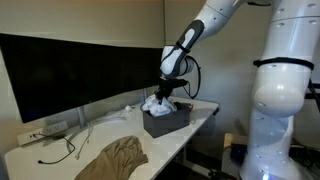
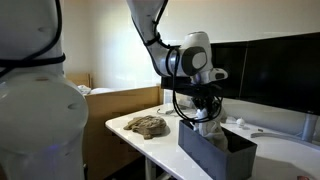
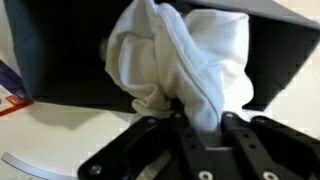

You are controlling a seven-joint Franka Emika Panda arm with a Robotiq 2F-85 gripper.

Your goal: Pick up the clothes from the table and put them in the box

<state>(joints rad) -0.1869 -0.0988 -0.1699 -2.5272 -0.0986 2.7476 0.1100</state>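
Note:
My gripper (image 3: 203, 118) is shut on a white cloth (image 3: 185, 55) and holds it over the open dark box (image 3: 60, 60). In both exterior views the gripper (image 1: 167, 90) (image 2: 208, 108) hangs just above the box (image 1: 168, 120) (image 2: 215, 152), with the white cloth (image 1: 156, 103) (image 2: 207, 128) bunched at the box's mouth. A tan garment (image 1: 115, 155) (image 2: 146, 125) lies crumpled on the white table (image 1: 60, 160), apart from the box.
A large black monitor (image 1: 70, 70) stands along the table's back edge. A power strip (image 1: 50, 129) and a cable (image 1: 60, 150) lie on the table near it. The robot's white base (image 1: 280, 164) stands beside the table. A wooden bed frame (image 2: 120, 100) is behind.

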